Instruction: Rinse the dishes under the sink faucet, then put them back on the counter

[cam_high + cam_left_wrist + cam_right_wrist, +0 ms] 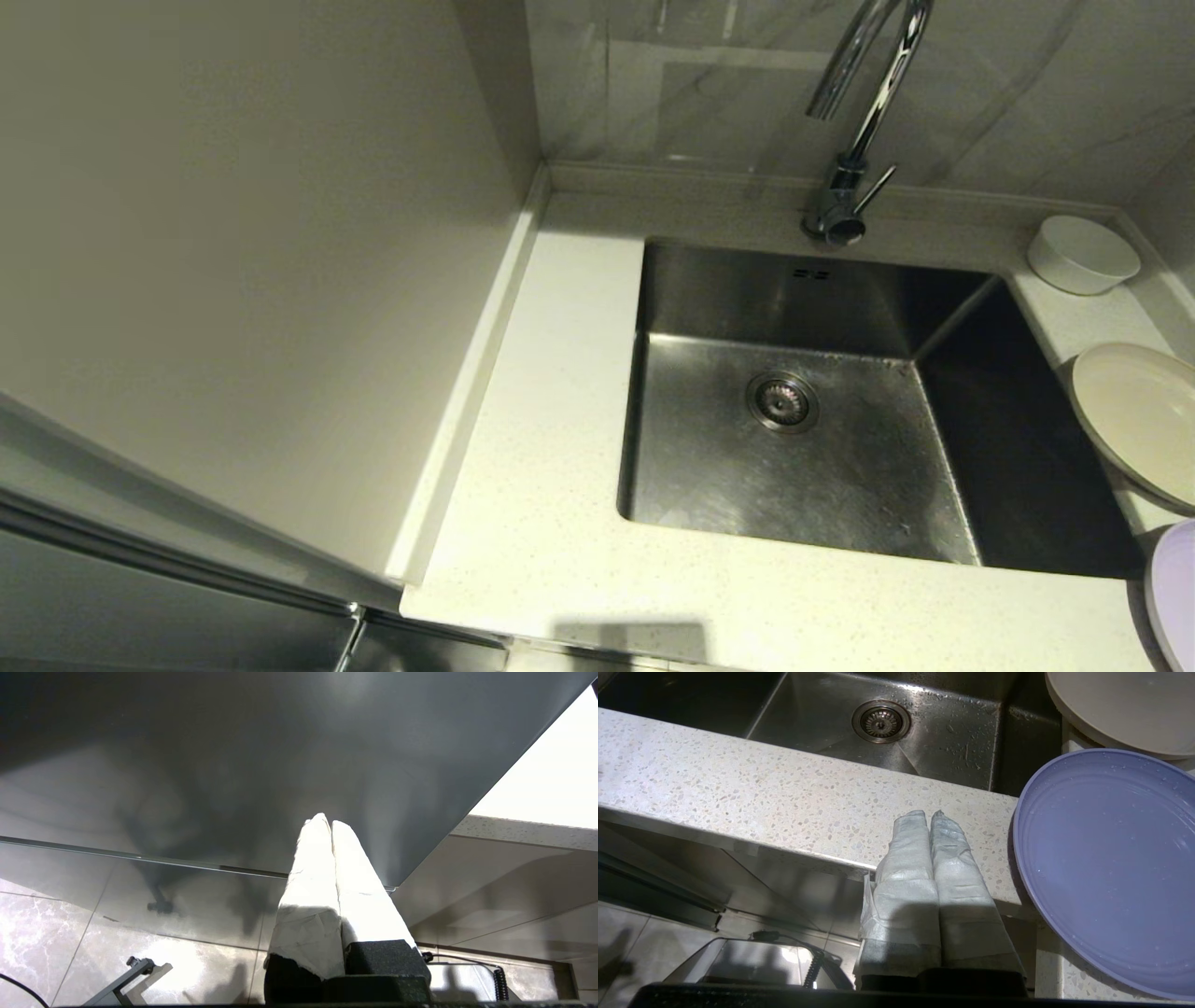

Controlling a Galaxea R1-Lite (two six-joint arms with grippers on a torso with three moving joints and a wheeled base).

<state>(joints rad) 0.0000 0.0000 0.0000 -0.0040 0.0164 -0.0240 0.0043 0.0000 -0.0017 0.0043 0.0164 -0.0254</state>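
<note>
The right gripper (930,813) is hanging low by the counter (738,788) edge, pressed closed and holding nothing. The lilac plate (1106,868) is lying just beside it, wet, hard and probably slippery, so pinching its rim looks best. The left gripper (326,821) is waiting lower down, closed too.

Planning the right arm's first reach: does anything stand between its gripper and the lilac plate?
Nothing visible does. The right gripper, fingers shut, sits beside the lilac plate over the counter front edge, with only bare stone between them.
</note>
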